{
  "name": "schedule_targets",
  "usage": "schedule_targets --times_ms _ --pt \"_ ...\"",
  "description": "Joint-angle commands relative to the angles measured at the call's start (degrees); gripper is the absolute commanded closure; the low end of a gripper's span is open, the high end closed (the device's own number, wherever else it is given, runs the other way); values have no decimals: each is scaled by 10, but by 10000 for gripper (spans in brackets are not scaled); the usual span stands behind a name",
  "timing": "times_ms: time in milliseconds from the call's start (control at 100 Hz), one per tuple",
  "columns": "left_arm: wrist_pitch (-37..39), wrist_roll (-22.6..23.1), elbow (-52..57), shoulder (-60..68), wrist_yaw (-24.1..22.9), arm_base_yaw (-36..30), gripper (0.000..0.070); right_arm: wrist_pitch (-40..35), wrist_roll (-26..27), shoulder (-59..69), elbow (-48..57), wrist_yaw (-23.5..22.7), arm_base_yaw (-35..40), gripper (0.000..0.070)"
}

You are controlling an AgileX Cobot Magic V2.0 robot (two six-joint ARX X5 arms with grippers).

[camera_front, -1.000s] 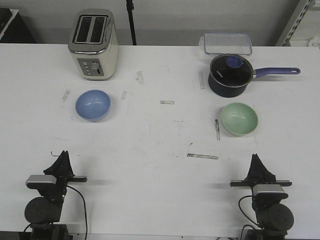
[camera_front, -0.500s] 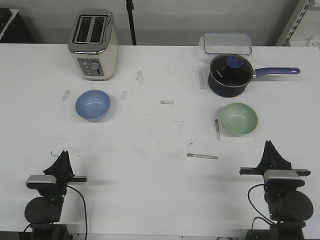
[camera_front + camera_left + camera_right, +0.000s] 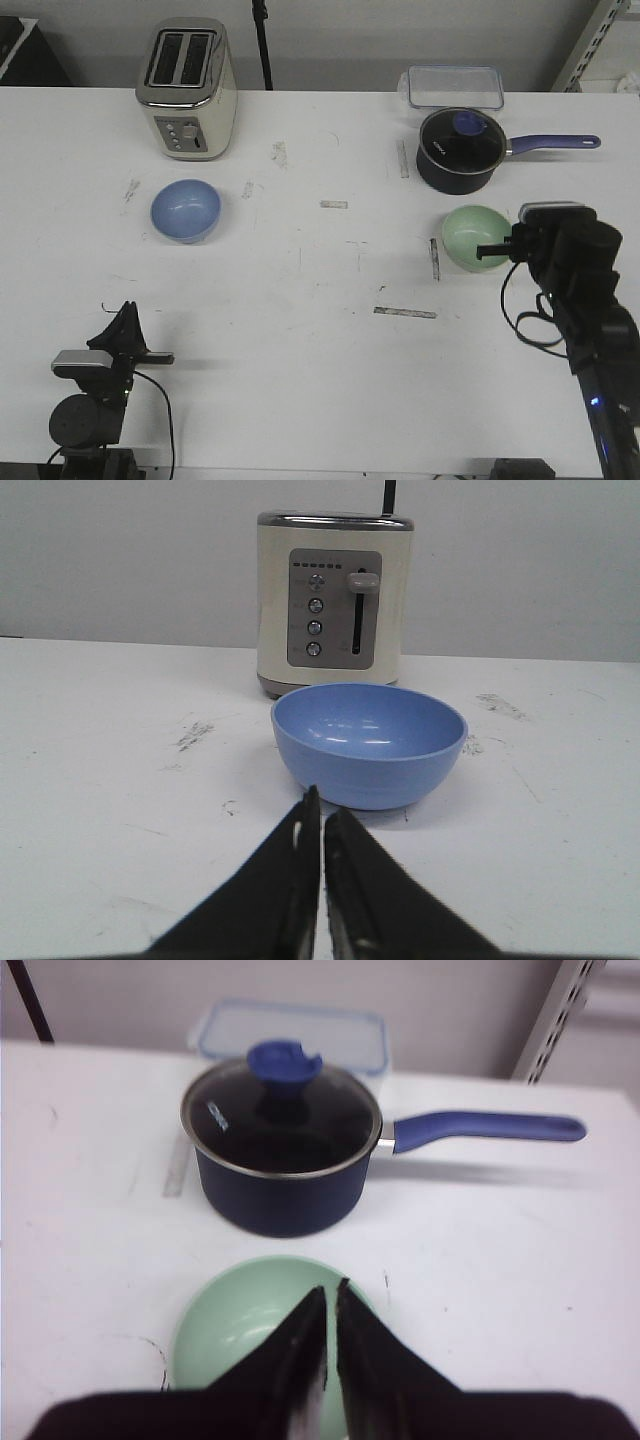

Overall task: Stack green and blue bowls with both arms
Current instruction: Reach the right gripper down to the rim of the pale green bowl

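Green bowl (image 3: pixel 474 236) sat beside the saucepan (image 3: pixel 458 150), blue bowl (image 3: pixel 186 210) by the toaster (image 3: pixel 187 87), well apart. My right gripper (image 3: pixel 329 1345) hovered over the green bowl, fingers nearly together, empty; left gripper (image 3: pixel 321 880) likewise. I judged the approach under way; next, open 1 jaw-width over its rim.

A white table (image 3: pixel 300 330), scuffed with grey marks and short dark streaks, carries 5 things. At the far left stands a cream toaster (image 3: pixel 187 88) with 2 slots on top. Nearer than it, and close by, sits the blue bowl (image 3: pixel 186 210), upright. At the far right lies a clear plastic container (image 3: pixel 454 86) with its lid on. Just nearer than that stands a dark saucepan (image 3: pixel 459 150) with a glass lid, its purple handle pointing right. The green bowl (image 3: pixel 472 235) sits upright just nearer than the saucepan, well apart from the blue bowl.
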Motion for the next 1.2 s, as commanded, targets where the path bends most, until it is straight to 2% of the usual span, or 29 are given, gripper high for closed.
schedule_targets --times_ms 0,110,280,400,450,490,630,750,830,980,1190 --pt "6 -1 -13 -1 0 1 699 -38 -1 50 62 0 -1 690" --pt "6 -1 -13 -1 0 1 699 -105 8 120 138 0 -12 690" --pt "6 -2 -13 -1 0 1 699 -235 77 232 248 1 -40 689" --pt "6 -1 -13 -1 0 1 699 -303 79 303 310 1 -49 681" --pt "6 -1 -13 -1 0 1 699 -323 77 329 329 0 -54 660" --pt "6 -1 -13 -1 0 1 699 -336 74 349 343 0 -58 616" --pt "6 -2 -13 -1 0 1 699 -347 71 398 358 -2 -67 403" --pt "6 -1 -13 -1 0 1 699 -365 63 422 358 -6 -78 281" --pt "6 -1 -13 -1 0 1 699 -369 58 431 358 -33 -83 212" --pt "6 -2 -13 -1 0 1 699 -368 47 444 358 -74 -97 202" --pt "6 -2 -13 -1 0 1 699 -350 40 457 353 -75 -106 205"
